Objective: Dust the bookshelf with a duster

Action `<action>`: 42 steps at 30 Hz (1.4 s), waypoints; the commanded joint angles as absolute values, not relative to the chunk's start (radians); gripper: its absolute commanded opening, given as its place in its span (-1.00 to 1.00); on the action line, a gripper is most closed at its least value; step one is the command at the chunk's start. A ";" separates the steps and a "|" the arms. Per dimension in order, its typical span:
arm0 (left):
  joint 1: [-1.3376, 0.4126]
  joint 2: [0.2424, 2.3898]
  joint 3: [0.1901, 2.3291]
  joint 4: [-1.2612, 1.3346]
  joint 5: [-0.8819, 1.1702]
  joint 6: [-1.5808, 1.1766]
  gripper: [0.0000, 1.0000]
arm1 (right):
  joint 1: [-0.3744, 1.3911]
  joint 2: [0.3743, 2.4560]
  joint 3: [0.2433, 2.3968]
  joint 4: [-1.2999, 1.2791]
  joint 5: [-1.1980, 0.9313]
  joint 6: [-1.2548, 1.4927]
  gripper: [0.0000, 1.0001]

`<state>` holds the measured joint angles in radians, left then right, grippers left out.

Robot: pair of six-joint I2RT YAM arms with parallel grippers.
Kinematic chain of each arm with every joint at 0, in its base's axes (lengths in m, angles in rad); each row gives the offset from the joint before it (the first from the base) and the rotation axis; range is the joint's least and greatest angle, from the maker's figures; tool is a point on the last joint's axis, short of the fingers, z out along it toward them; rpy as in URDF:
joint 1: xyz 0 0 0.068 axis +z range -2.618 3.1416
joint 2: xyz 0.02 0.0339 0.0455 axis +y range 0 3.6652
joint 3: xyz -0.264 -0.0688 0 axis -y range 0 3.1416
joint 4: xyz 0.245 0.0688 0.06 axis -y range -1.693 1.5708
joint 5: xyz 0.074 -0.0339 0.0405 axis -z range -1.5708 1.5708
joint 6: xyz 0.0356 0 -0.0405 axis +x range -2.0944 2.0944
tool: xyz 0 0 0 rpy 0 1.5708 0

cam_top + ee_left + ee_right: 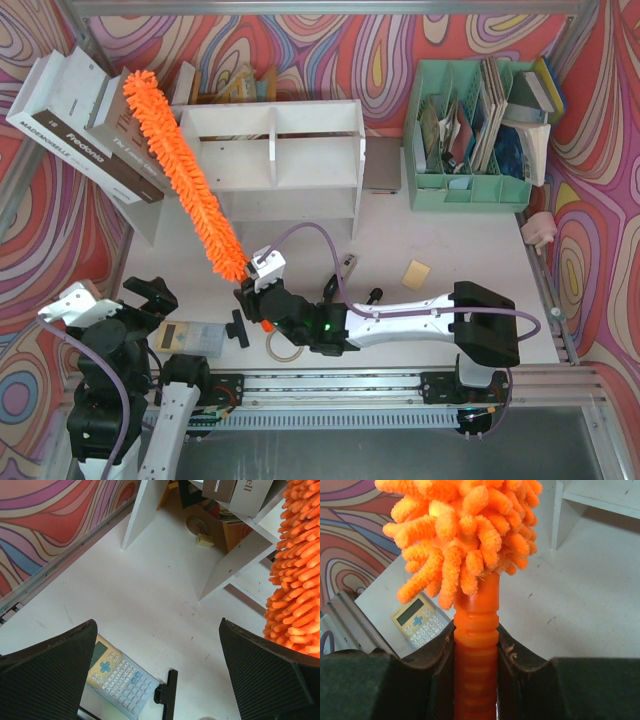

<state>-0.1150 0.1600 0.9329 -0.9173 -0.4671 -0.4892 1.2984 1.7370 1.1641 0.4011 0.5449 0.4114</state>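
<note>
Beside bookshelf [300, 190]: leaning books [75, 125] just beside duster [180, 165] | right hand [476, 645] clamped on duster | left hand [157, 665] apart, near calculator [117, 677]

Robot lab: bolted arms [400, 322], swirl-patterned backdrop walls [430, 40].

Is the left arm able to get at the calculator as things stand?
Probably yes: the left end effector is open and empty, the calculator lies uncovered close beneath it, and the duster is off to one side.
</note>
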 commanded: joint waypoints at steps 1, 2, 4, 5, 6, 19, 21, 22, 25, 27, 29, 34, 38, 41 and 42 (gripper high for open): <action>-0.109 0.153 0.925 -0.898 -0.462 -0.474 0.97 | 1.311 1.701 1.167 0.501 0.548 0.359 -1.00; -0.109 0.153 0.925 -0.899 -0.462 -0.474 0.97 | 1.318 1.696 1.163 0.516 0.551 0.343 -1.00; -0.109 0.153 0.925 -0.899 -0.461 -0.474 0.96 | 1.331 1.692 1.158 0.538 0.559 0.313 -1.00; -0.109 0.154 0.924 -0.900 -0.461 -0.474 0.97 | 1.338 1.690 1.154 0.552 0.560 0.301 -1.00; -0.109 0.154 0.924 -0.900 -0.462 -0.474 0.96 | 1.343 1.688 1.150 0.563 0.560 0.293 -1.00; -0.109 0.157 0.925 -0.900 -0.461 -0.474 0.97 | 1.335 1.723 1.197 0.415 0.629 0.412 -1.00; -0.109 0.159 0.925 -0.900 -0.460 -0.474 0.97 | 1.330 1.733 1.215 0.385 0.628 0.425 -1.00; -0.109 0.160 0.925 -0.900 -0.459 -0.474 0.96 | 1.327 1.739 1.230 0.360 0.625 0.438 -1.00; -0.109 0.160 0.924 -0.900 -0.459 -0.474 0.97 | 1.325 1.744 1.237 0.336 0.615 0.450 -1.00; -0.109 0.158 0.924 -0.899 -0.460 -0.474 0.97 | 1.325 1.736 1.229 0.359 0.609 0.432 -1.00; -0.109 0.158 0.925 -0.900 -0.460 -0.474 0.97 | 1.324 1.725 1.224 0.379 0.603 0.414 -1.00; -0.109 0.158 0.925 -0.900 -0.460 -0.474 0.97 | 1.341 1.703 1.205 0.449 0.602 0.346 -1.00; -0.109 0.158 0.924 -0.899 -0.460 -0.474 0.97 | 1.360 1.708 1.206 0.466 0.607 0.330 -1.00; -0.109 0.157 0.924 -0.900 -0.461 -0.475 0.97 | 1.360 1.720 1.214 0.439 0.626 0.353 -1.00; -0.109 0.155 0.925 -0.900 -0.463 -0.475 0.97 | 1.359 1.723 1.216 0.431 0.632 0.359 -1.00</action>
<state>-0.1150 0.1600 0.9329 -0.9173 -0.4671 -0.4889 1.3518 1.7370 1.1984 0.3836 0.6048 0.3698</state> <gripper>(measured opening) 0.984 0.337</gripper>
